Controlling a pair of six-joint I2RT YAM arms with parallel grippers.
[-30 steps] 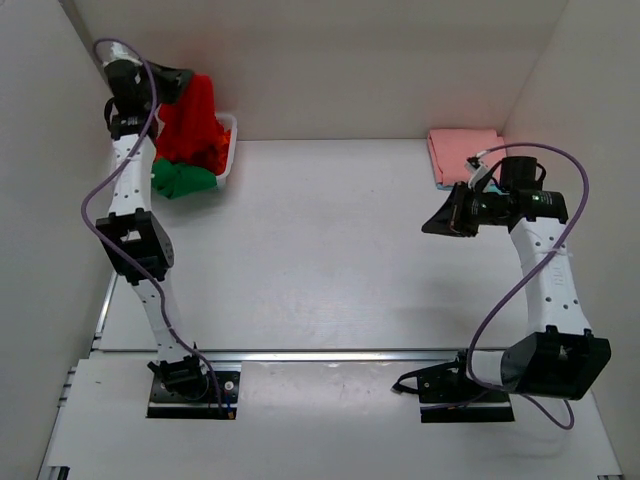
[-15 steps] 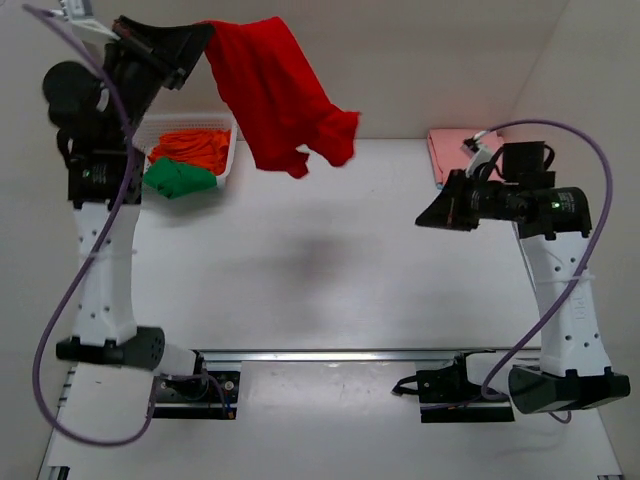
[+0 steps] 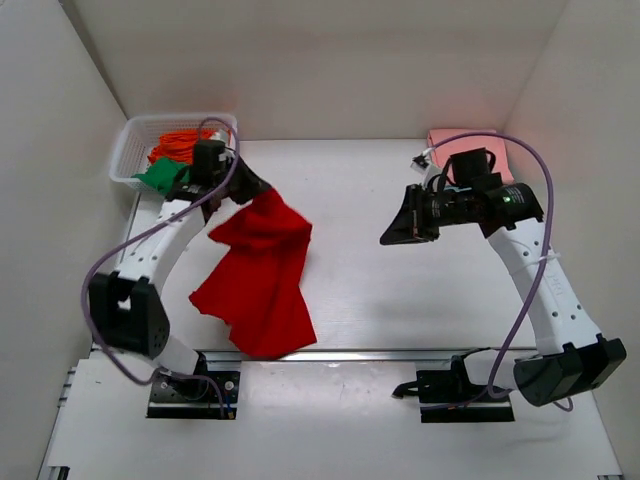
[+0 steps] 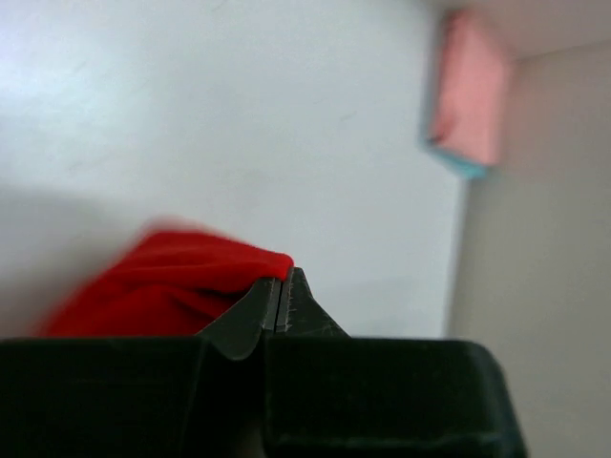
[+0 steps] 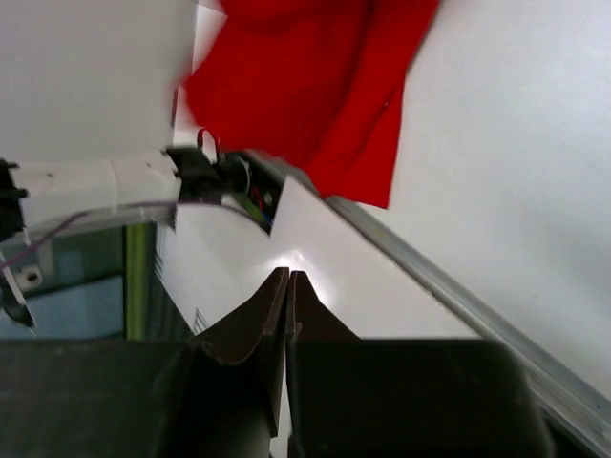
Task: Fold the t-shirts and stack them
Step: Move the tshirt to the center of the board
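Note:
A bright red t-shirt (image 3: 262, 275) lies spread and crumpled across the left half of the table, its top corner lifted. My left gripper (image 3: 258, 189) is shut on that corner; the left wrist view shows red cloth (image 4: 172, 281) pinched at the closed tips (image 4: 284, 279). Orange (image 3: 180, 143) and green (image 3: 158, 177) t-shirts sit in the basket. A folded salmon pink t-shirt (image 3: 462, 148) lies at the back right, with a light blue edge (image 4: 460, 168) under it. My right gripper (image 3: 387, 236) hovers mid-table, shut and empty, pointing left toward the red shirt (image 5: 315, 86).
The white lattice basket (image 3: 125, 150) stands in the back left corner. White walls close in the left, back and right sides. A metal rail (image 3: 400, 353) runs along the table's near edge, and the red shirt's lower hem reaches it.
The left arm has swung down from high above the basket, carrying the red t-shirt out and laying it on the table. The right arm has reached further left.

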